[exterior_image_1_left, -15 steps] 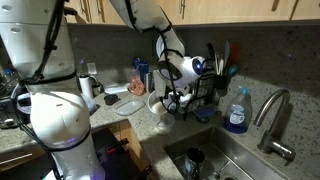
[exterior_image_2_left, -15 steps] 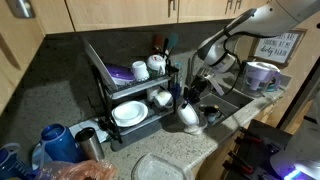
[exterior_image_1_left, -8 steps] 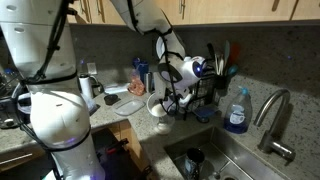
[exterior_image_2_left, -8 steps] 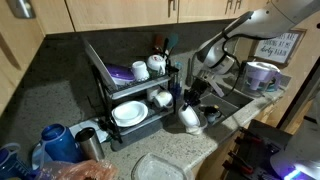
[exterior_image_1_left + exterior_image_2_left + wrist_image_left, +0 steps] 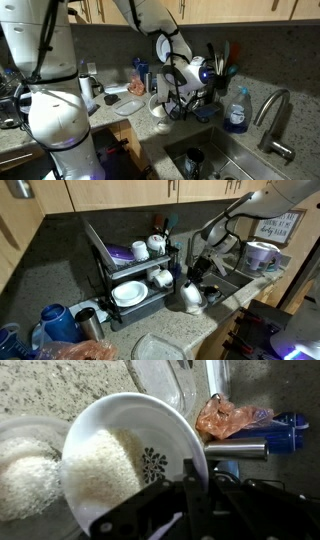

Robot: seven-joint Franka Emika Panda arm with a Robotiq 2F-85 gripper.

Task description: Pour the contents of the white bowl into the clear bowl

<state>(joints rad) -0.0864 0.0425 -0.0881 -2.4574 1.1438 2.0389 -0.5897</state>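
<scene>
In an exterior view the gripper (image 5: 168, 103) hangs over the counter (image 5: 118, 122) beside the sink (image 5: 225, 160), its jaws clamped on the rim of the white bowl (image 5: 156, 103), which is tipped steeply on its side. The clear bowl (image 5: 160, 126) sits on the counter right under it, and a blue soap bottle (image 5: 236, 110) stands near the tap (image 5: 272, 115). In the exterior view from the opposite side, the gripper (image 5: 193, 277) is next to a black dish rack (image 5: 100, 260) that holds a white plate (image 5: 130, 293). The two bowls below the gripper blur into one pale shape here, so I cannot tell them apart. In the wrist view the gripper (image 5: 188, 488) comes in from the bottom edge, pinched tight on the near rim of the white bowl (image 5: 165, 430). The bowl leans to the left, with a heap of white grains (image 5: 95, 465) lying against its lower side. The clear bowl (image 5: 22, 435) is just beside its left edge, apparently touching it, and already has grains in it. Further back on the speckled counter (image 5: 60, 385) lie an orange bag (image 5: 230, 415) and a blue bottle (image 5: 285, 430).
</scene>
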